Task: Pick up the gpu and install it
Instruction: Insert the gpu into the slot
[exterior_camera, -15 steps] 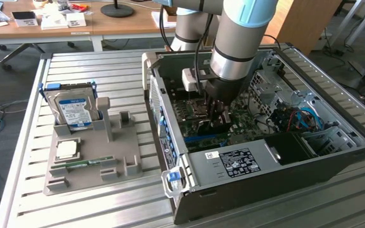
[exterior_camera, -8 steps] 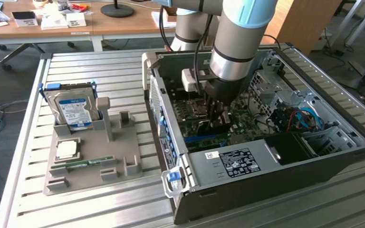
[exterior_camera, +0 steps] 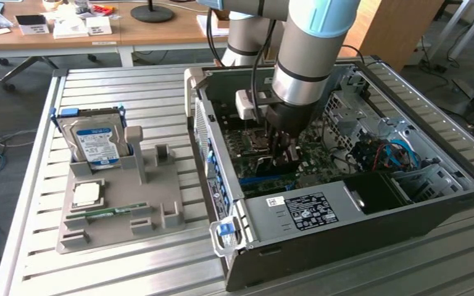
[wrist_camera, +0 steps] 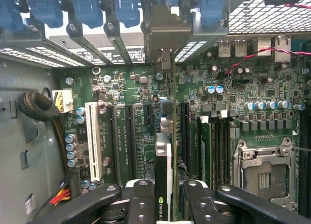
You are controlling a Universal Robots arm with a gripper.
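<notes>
Edge-on gpu (wrist_camera: 164, 161) in hand (wrist_camera: 167, 195), long axis toward rear slot covers (wrist_camera: 85, 45).

desk (exterior_camera: 138, 86): ribbed bare metal, dull sheen | tray (exterior_camera: 121, 213): grey matt plastic | hard drive (exterior_camera: 97, 145): silvery metal, glossy label | case (exterior_camera: 344, 246): sheet metal, dark matt outside, bare grey inside | gpu (wrist_camera: 163, 170): green board — dark smooth face, silvery metal bracket | end effector (wrist_camera: 167, 187): matt black

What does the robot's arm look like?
The arm is a shiny grey tube with light blue caps and a black ring. A small white box sits on its side, with a black cable running up. The tool is black, and its chunky fingers have little round screw holes.
</notes>
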